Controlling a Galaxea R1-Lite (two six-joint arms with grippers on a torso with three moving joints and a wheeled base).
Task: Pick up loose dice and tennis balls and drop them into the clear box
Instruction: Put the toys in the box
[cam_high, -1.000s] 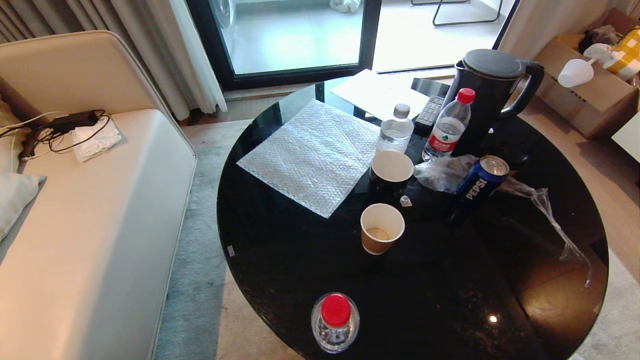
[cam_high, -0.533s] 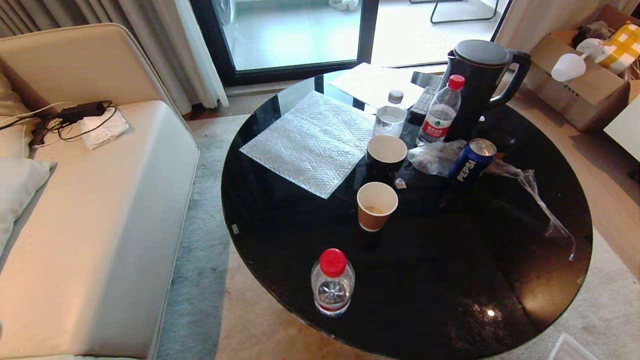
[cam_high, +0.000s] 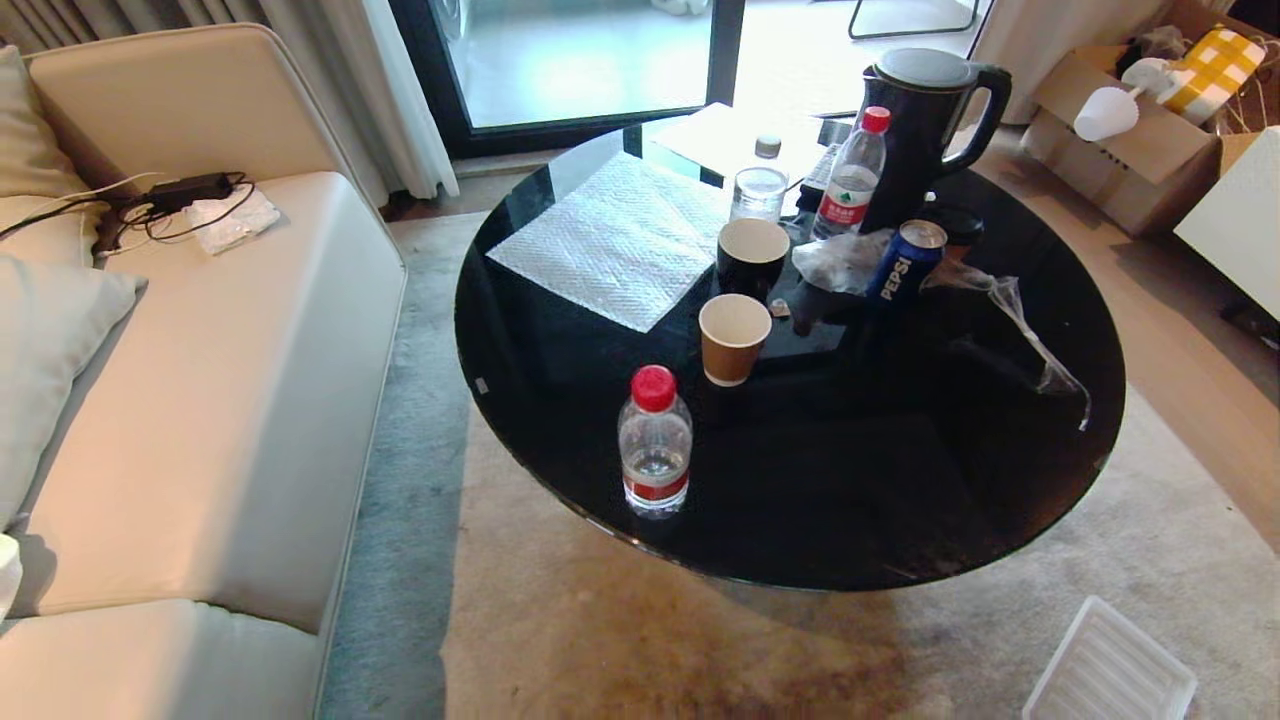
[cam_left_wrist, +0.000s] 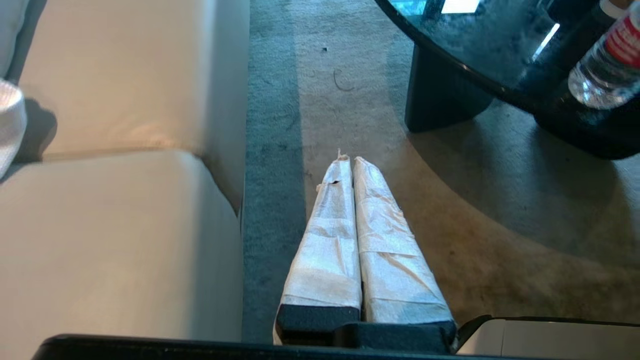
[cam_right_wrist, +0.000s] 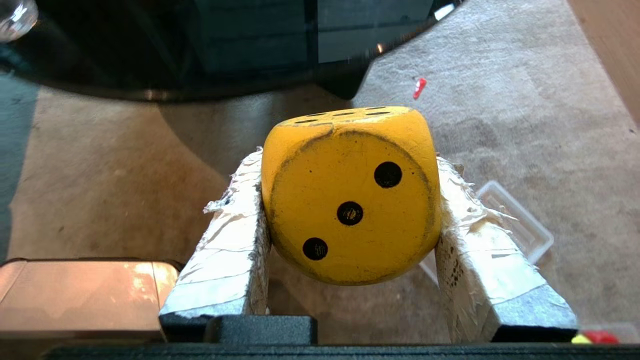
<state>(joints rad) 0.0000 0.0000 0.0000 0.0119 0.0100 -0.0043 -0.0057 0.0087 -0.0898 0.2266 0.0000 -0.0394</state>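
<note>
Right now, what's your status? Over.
Right gripper shut on yellow die, above carpet. Left gripper shut, empty, beside sofa. Clear tub partly hidden behind die. Path looks clear.

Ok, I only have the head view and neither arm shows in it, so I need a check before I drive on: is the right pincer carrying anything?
Observer: Yes. The right pincer is clamped on the yellow die, one finger on each side, three pips facing the wrist camera.
Operator: And the left one?
Observer: The left pincer is shut and empty, hanging over the carpet beside the sofa.
Operator: Anything under the die to drop it into?
Observer: A clear plastic container lies on the carpet just past one finger of the right pincer. Only part of it shows, so I cannot tell whether it is the box or the lid.
</note>
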